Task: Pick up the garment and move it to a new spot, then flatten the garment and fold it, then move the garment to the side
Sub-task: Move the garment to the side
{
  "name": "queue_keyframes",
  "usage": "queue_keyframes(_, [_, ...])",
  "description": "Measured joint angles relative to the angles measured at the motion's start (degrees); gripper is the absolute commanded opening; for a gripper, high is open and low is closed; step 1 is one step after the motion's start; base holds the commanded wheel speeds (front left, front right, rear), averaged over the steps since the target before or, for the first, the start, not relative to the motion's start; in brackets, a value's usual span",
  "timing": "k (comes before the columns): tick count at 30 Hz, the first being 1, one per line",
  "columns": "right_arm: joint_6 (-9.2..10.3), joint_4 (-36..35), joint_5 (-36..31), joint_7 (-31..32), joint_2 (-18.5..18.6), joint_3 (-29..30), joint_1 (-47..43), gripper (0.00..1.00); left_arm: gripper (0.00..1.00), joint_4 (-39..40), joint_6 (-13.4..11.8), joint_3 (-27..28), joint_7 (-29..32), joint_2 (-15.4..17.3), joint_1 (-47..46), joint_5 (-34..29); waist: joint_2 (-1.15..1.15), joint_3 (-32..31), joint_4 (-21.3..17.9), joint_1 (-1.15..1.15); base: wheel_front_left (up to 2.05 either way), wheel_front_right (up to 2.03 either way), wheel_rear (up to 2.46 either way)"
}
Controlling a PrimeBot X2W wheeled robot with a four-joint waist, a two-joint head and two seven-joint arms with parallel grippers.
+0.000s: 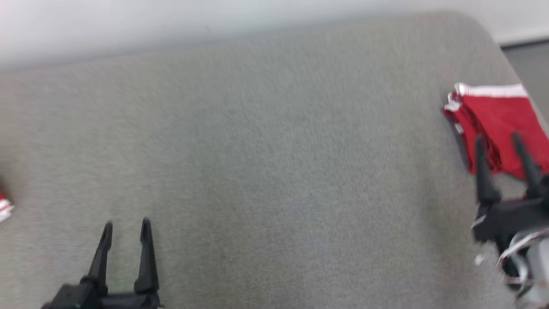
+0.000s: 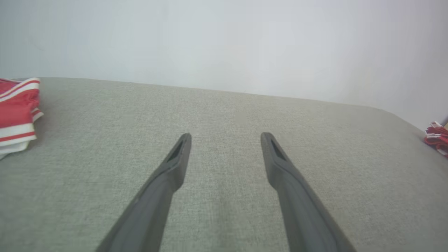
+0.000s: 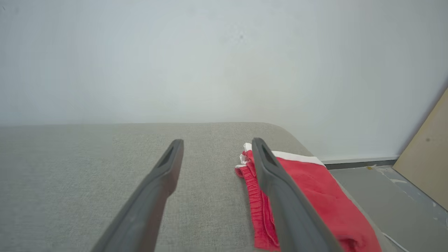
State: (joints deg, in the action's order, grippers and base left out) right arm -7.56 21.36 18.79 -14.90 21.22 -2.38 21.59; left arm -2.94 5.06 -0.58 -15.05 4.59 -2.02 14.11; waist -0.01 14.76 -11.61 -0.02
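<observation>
Garment [image 1: 497,111], red with a white band and a gathered hem, lies folded at the right rim of the grey woven cushion [image 1: 274,150], by its rounded corner. Sweeping across: a red-and-white striped cloth [image 2: 15,112] hugs the left edge, the left gripper [image 1: 126,223] hangs spread over bare weave, wide open room follows, then the right gripper [image 1: 498,138], also spread, has both fingers over the red fabric. Right wrist view adds grey floor [image 3: 395,196] and a tan board [image 3: 427,150] beyond the corner.
</observation>
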Motion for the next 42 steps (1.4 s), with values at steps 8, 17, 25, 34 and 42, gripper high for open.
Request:
queue_keyframes(8, [0.00, -3.55, 1.83, 0.19, -2.90, -5.75, -8.10, 1.00, 1.00, -3.96, 0.34, 4.44, 0.01, -1.46, 4.41, 0.01, 0.00, -9.13, 3.09, 0.00, 0.00, 0.00, 0.00])
queue_keyframes(17, [0.00, -1.70, 1.78, 0.01, -6.27, -6.70, -12.69, 1.00, 1.00, -7.55, 0.45, 5.59, 0.01, -1.62, 5.78, 0.36, 0.00, -14.76, 5.59, 0.00, 0.00, 0.00, 0.00])
queue_keyframes(25, [0.00, 2.52, 0.23, -0.07, -8.24, -5.36, -13.84, 1.00, 1.00, -9.38, 0.41, 5.21, 0.00, -1.64, 7.09, 0.64, 0.01, -16.31, 6.15, 0.01, 0.00, 0.00, 0.00])
queue_keyframes(34, [0.00, 2.48, -1.24, -0.09, -9.59, -4.90, -14.19, 1.00, 1.00, -9.48, 0.51, 5.28, 0.00, -1.64, 7.30, 1.04, 0.01, -16.20, 5.72, 0.02, 0.00, 0.00, 0.00])
queue_keyframes(42, [0.00, 1.25, -1.33, -0.09, -9.94, -4.99, -14.41, 1.00, 1.00, -9.54, 0.59, 5.24, 0.00, -1.65, 7.21, 1.03, 0.01, -16.30, 5.97, 0.02, 0.00, 0.00, 0.00])
